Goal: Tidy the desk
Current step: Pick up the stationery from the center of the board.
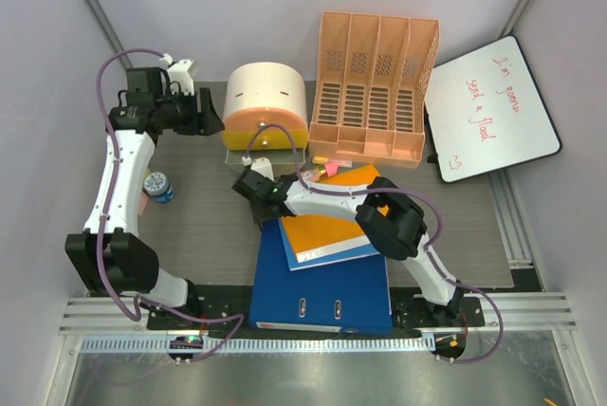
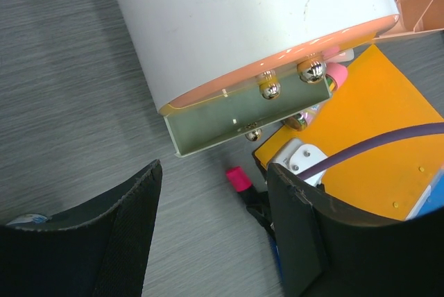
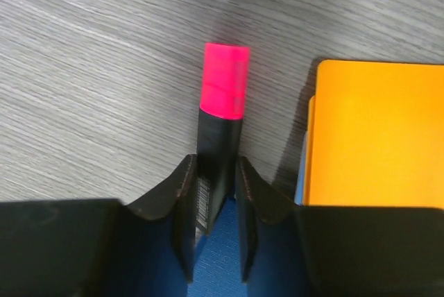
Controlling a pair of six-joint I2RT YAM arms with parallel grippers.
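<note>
The desk (image 1: 204, 235), dark grey wood-grain, fills the middle of the overhead view from the arm bases out to the back wall. At dead centre the right gripper (image 1: 256, 190) is down low over the wood. Its wrist camera shows both fingers (image 3: 182, 203) pinched in on the black barrel of a pink-capped marker (image 3: 223, 96). The cap points out ahead of the claw, just beside the edge of an orange notebook (image 1: 327, 230). That notebook lies on top of a blue binder (image 1: 322, 297) at 6 o'clock.

Over at 10 o'clock, the left gripper (image 1: 207, 114) hovers with its claw spread fairly wide and nothing between the pads (image 2: 125, 241). Its camera looks down at the bare tabletop and the marker's pink cap.

At 12 o'clock stands a white and orange drum-shaped holder (image 1: 268, 95). A peach file rack (image 1: 375, 83) sits beside it at 1 o'clock. A whiteboard (image 1: 491, 107) with red writing lies tilted at 2 o'clock. At 9 o'clock, a small blue-capped bottle (image 1: 158, 186) sits by the left arm.
</note>
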